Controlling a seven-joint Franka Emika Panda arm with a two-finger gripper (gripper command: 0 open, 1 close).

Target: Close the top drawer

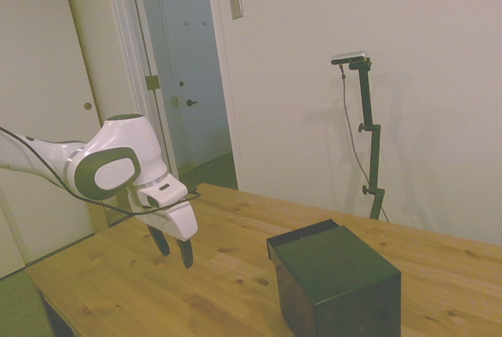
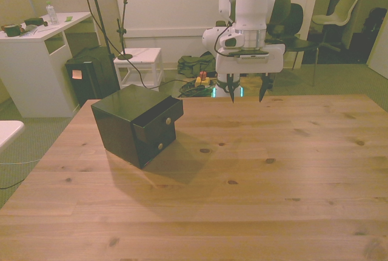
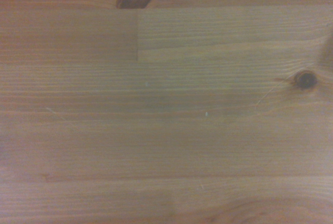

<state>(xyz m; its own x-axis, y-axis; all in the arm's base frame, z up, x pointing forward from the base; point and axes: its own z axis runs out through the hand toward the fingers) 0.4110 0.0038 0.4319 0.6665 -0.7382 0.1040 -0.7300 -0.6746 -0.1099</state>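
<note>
Top drawer of the black cabinet: pulled out a little from the cabinet front, with a small round knob on its face. Placed on the front view's left part of the wooden table, resting flat. Drawer face turned toward the front view's right and slightly toward the camera; long axis of the front strip horizontal, running along the cabinet's front edge. In the side view seen only as a thin dark strip sticking out under the top panel. Second drawer below, also with a knob. Gripper hanging above the table well apart from the cabinet, fingers spread apart, holding nothing, pointing down. In the wrist view only bare wood with two dark knots.
</note>
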